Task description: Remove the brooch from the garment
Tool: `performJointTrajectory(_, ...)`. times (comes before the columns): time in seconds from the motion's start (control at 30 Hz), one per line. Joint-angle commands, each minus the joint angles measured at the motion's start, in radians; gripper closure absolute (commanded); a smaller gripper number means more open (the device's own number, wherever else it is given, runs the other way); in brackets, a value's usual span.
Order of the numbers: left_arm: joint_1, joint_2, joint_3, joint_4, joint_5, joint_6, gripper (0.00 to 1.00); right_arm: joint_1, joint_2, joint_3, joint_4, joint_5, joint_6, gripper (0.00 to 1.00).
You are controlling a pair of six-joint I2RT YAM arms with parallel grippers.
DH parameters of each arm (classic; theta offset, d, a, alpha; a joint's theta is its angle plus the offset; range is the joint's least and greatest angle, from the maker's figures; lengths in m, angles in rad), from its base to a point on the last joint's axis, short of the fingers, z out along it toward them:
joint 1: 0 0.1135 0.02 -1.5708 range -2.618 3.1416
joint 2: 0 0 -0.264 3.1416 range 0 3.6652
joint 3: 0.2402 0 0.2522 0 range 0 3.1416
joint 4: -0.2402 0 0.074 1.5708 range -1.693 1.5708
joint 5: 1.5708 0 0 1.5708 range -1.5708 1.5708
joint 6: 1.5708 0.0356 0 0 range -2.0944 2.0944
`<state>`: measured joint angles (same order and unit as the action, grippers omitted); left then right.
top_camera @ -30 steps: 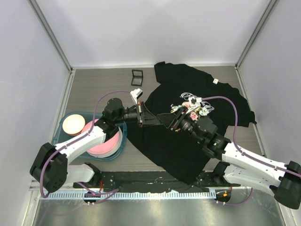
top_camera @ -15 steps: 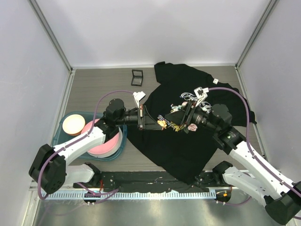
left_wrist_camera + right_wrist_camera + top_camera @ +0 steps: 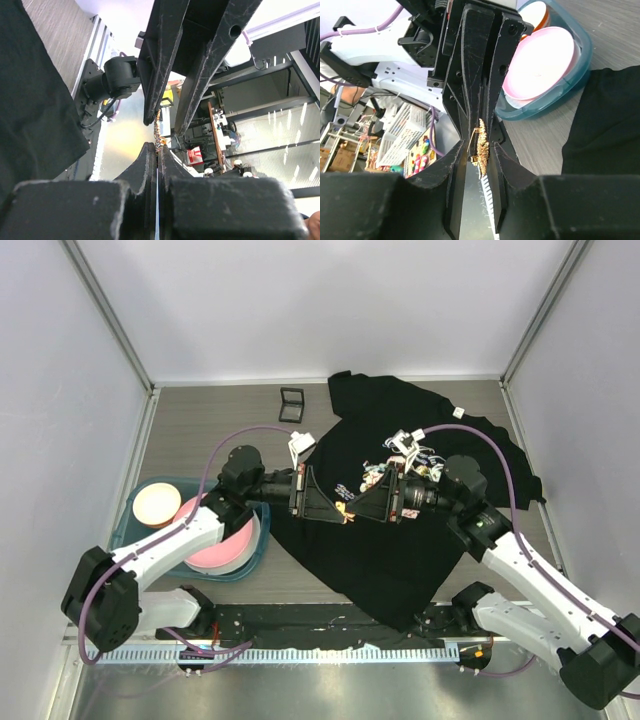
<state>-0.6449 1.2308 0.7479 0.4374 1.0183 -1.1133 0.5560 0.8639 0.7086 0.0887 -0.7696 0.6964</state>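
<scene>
Nearest me, off the garment (image 3: 372, 552)'s left hem: a teal tub (image 3: 122, 532) of pink round pieces. Above the garment's middle, clear of the cloth, my two grippers meet tip to tip. Left gripper (image 3: 158, 149): fingers pressed together, pinching one end of the gold brooch (image 3: 482, 141). Right gripper (image 3: 479, 152): fingers a little apart, one either side of the brooch; whether they bear on it I cannot tell. No cloth shows on the brooch, so I judge it detached. Risk: left releases before right bites, and the brooch drops onto the garment, its pin snagging the print. Beyond the garment's far left shoulder: a small black case (image 3: 291, 404)
</scene>
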Motion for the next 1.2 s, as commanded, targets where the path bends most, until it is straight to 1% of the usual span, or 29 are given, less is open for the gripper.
performJointTrajectory(0.0, 0.004, -0.025, 0.056, 0.064, 0.048, 0.017, 1.0, -0.004, 0.014, -0.011, 0.108, -0.086, 0.041, 0.72)
performJointTrajectory(0.07, 0.004, -0.025, 0.062, 0.063, 0.054, 0.017, 1.0, -0.004, 0.015, -0.026, 0.162, -0.094, 0.076, 0.75)
performJointTrajectory(0.17, 0.004, -0.025, 0.068, 0.066, 0.06, 0.017, 1.0, -0.004, 0.02, -0.044, 0.203, -0.091, 0.103, 0.87)
performJointTrajectory(0.2, 0.004, -0.027, 0.07, 0.064, 0.06, 0.017, 1.0, -0.004, 0.02, -0.047, 0.21, -0.086, 0.106, 0.99)
performJointTrajectory(0.27, 0.004, -0.033, 0.07, 0.057, 0.049, 0.015, 1.0, -0.004, 0.008, -0.057, 0.226, -0.047, 0.109, 0.99)
performJointTrajectory(0.37, 0.008, -0.066, 0.039, 0.049, 0.022, 0.017, 0.75, -0.004, -0.037, -0.103, 0.275, 0.047, 0.15, 0.99)
performJointTrajectory(0.4, 0.01, -0.082, 0.024, 0.053, -0.009, 0.018, 0.64, -0.004, -0.048, -0.125, 0.284, 0.064, 0.173, 0.99)
performJointTrajectory(0.47, 0.011, -0.132, -0.028, 0.067, -0.05, 0.018, 0.58, -0.004, -0.071, -0.15, 0.333, 0.113, 0.201, 0.99)
performJointTrajectory(0.5, 0.01, -0.148, -0.045, 0.086, -0.093, 0.012, 0.54, -0.005, -0.077, -0.176, 0.356, 0.122, 0.239, 0.99)
performJointTrajectory(0.6, 0.011, -0.194, -0.091, 0.118, -0.145, 0.003, 0.48, -0.004, -0.08, -0.21, 0.43, 0.128, 0.279, 0.99)
performJointTrajectory(0.93, 0.011, -0.136, -0.09, 0.168, -0.202, -0.049, 0.45, -0.004, -0.086, -0.205, 0.474, 0.131, 0.322, 0.99)
performJointTrajectory(1.03, 0.011, -0.122, -0.102, 0.225, -0.208, -0.088, 0.46, -0.004, -0.08, -0.207, 0.485, 0.131, 0.333, 0.99)
performJointTrajectory(1.13, 0.011, -0.102, -0.102, 0.277, -0.21, -0.118, 0.52, -0.004, -0.08, -0.213, 0.508, 0.128, 0.35, 0.99)
performJointTrajectory(1.17, 0.011, -0.097, -0.102, 0.308, -0.208, -0.129, 0.55, -0.004, -0.075, -0.215, 0.513, 0.128, 0.353, 0.99)
